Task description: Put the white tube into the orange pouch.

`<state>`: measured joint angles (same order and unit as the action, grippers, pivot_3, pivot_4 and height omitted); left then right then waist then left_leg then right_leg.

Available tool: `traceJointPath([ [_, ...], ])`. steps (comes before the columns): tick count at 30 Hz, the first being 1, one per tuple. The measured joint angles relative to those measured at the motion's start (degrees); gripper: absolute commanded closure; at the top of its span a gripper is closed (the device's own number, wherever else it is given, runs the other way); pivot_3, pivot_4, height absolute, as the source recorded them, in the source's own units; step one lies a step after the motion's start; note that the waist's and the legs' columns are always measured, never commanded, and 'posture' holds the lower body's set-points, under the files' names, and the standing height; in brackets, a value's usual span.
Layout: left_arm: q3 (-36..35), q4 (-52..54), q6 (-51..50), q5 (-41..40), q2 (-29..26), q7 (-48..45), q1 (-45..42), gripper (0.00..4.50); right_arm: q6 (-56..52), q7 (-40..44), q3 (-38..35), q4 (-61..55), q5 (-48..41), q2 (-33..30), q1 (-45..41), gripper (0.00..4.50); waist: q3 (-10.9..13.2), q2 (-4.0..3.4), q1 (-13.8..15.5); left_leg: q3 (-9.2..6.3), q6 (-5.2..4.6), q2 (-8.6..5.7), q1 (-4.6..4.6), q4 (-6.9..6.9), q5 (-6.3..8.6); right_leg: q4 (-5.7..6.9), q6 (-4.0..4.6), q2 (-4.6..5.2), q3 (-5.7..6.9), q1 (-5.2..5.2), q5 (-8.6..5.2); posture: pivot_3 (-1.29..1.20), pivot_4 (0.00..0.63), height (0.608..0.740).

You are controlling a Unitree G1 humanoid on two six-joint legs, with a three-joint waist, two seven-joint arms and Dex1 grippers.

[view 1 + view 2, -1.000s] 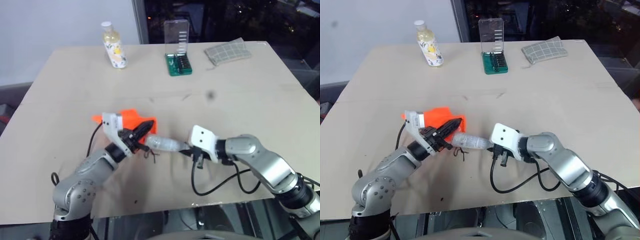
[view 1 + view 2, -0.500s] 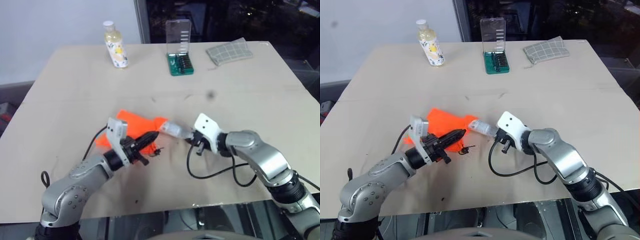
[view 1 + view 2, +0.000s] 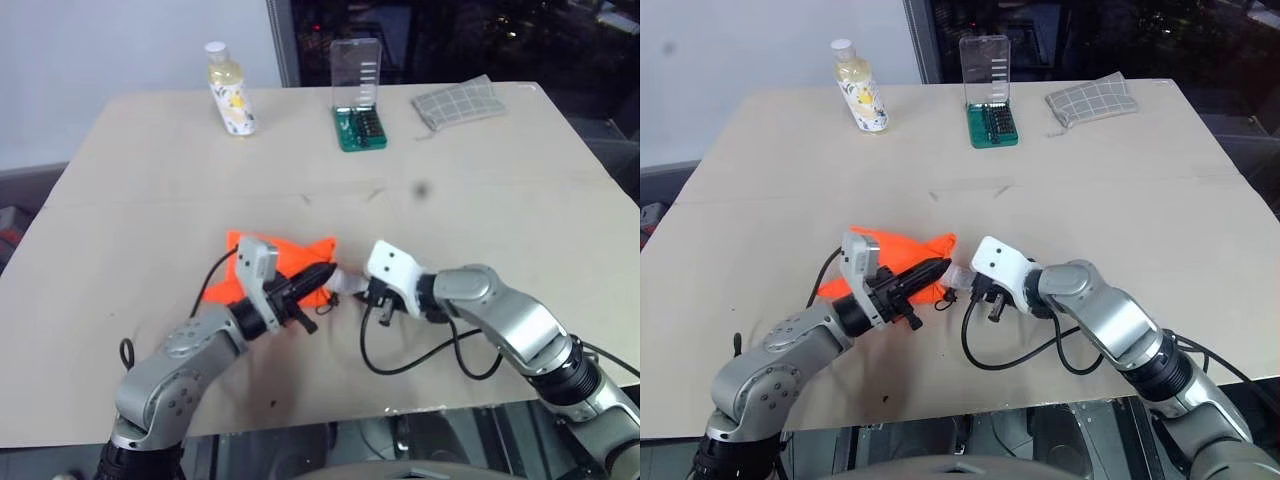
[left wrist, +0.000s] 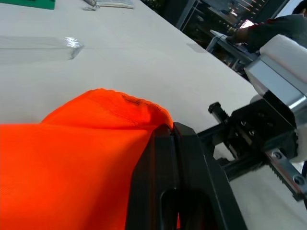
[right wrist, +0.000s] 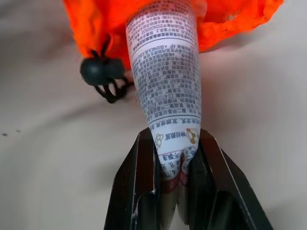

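Head pair overlooks table [image 3: 500, 200] (wrist cameras close-up).

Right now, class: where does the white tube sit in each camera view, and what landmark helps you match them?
Left eye view: white tube between the two grippers, low centre.
Right eye view: same spot.
Right wrist view: centre, its tip entering the orange pouch.
Shared landmark: the orange pouch.

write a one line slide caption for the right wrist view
Right gripper pinches the white tube's crimped end, its far end entering the orange pouch beside the black cord toggle.
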<state>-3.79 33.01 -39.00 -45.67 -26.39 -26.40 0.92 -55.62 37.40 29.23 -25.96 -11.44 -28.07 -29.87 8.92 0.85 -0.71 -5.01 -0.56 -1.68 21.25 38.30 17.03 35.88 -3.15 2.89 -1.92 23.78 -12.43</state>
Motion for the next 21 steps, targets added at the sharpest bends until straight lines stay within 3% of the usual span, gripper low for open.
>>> traceJointPath([
  [5,0.59,0.08,1.64,2.34,0.22,-0.24,2.25,4.5,1.22,1.02,0.33,2.37,0.61,0.38,-1.3,4.16,0.0,-0.01,-0.11,0.02,0.0,0.0,-0.01,-0.01,0.0,0.0,0.0,-0.01,-0.01,0.0,0.0,0.0,0.15,0.74],
  [13,6.08,0.24,7.81,10.89,-3.14,-5.77,3.7,4.5,6.21,1.89,2.72,10.05,2.79,6.51,-7.1,4.16,0.04,-0.07,-0.07,0.01,0.0,-0.01,0.0,-0.01,0.0,0.0,0.0,0.01,0.01,0.01,0.0,0.0,0.15,0.74],
  [21,6.78,0.1,12.16,14.68,-3.2,-9.13,3.72,4.5,11.93,3.74,4.34,18.99,5.76,10.95,-11.77,4.16,0.08,-0.14,-0.14,-0.01,0.0,-0.01,0.0,-0.03,0.0,0.0,0.0,0.01,0.02,0.02,0.0,0.0,0.15,0.74],
])
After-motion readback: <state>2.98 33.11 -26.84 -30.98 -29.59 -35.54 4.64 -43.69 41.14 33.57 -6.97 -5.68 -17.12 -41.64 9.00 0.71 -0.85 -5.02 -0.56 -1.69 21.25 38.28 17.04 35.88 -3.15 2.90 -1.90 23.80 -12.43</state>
